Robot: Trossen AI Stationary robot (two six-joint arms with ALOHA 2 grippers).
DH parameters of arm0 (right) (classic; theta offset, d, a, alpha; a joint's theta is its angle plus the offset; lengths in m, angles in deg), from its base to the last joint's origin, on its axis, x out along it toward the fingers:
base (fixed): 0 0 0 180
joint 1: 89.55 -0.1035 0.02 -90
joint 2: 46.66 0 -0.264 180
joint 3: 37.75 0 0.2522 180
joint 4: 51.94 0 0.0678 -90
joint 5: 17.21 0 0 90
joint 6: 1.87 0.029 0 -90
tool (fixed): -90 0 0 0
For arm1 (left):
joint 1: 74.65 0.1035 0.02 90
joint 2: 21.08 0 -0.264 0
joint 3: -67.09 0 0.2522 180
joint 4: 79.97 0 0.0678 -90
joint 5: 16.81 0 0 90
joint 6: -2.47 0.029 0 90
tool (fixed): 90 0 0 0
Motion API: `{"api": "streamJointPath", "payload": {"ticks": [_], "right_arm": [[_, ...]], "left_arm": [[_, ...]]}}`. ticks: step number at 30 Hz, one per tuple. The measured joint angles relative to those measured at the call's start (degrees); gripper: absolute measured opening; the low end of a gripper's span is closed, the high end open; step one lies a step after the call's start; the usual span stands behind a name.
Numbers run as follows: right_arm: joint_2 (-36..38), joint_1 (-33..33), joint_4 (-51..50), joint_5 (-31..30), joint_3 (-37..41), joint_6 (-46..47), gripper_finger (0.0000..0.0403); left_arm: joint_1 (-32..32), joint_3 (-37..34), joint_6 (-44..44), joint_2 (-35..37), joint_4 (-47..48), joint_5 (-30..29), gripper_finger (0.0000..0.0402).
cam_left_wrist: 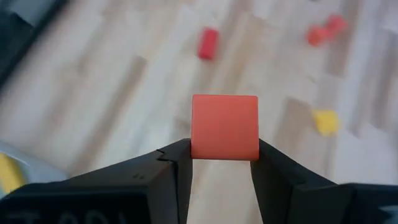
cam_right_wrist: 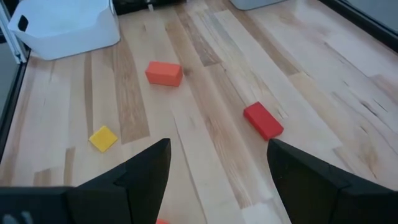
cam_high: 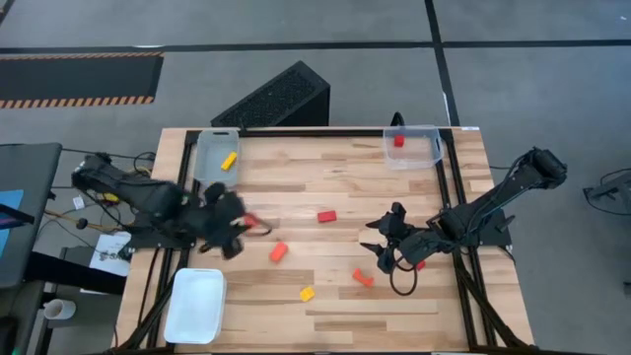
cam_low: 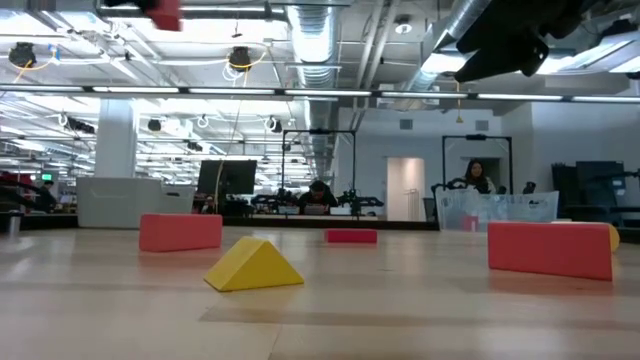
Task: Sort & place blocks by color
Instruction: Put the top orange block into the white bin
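Observation:
My left gripper (cam_high: pixel 240 223) hovers over the table's left part, shut on an orange-red cube (cam_left_wrist: pixel 224 126) that also shows high up in the low view (cam_low: pixel 167 12). My right gripper (cam_right_wrist: pixel 217 155) is open above the table's right-centre (cam_high: pixel 382 250), touching nothing. Loose blocks lie flat on the wood: a red bar (cam_high: pixel 326 216), an orange bar (cam_high: pixel 279 252), a yellow piece (cam_high: pixel 307 293) and an orange one (cam_high: pixel 363 278). One yellow block (cam_high: pixel 229 160) lies in the far-left clear tray, one red block (cam_high: pixel 398 141) in the far-right clear tray. My left gripper pinches the orange-red cube between its two fingers (cam_left_wrist: pixel 177 163), which meet the lower parts of two opposite side faces (cam_left_wrist: pixel 198 148). Most of the cube stands out past the fingertips. It is lifted clear of the table.
A white tray (cam_high: pixel 195 304) sits at the near-left corner, a clear tray (cam_high: pixel 212 148) at the far left and another (cam_high: pixel 419 153) at the far right. A dark slotted box (cam_high: pixel 276 99) stands beyond the far edge. Bare wood lies along the near-right part of the table.

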Motion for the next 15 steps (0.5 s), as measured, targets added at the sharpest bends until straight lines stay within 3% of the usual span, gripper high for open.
{"api": "streamJointPath", "payload": {"ticks": [4,11,15], "right_arm": [[0.0,0.8,0.3,-0.2,0.0,0.2,0.0290],[0.0,2.8,0.4,-0.4,0.0,0.2,0.0290],[0.0,3.0,0.4,-0.3,0.0,0.2,0.0290]], "left_arm": [[-9.0,-4.2,-10.8,2.8,3.1,3.9,0.0103],[-20.8,-9.9,-29.0,0.4,14.2,18.3,0.0108],[-26.8,-13.3,-36.0,0.0,11.8,22.8,0.0111]]}}
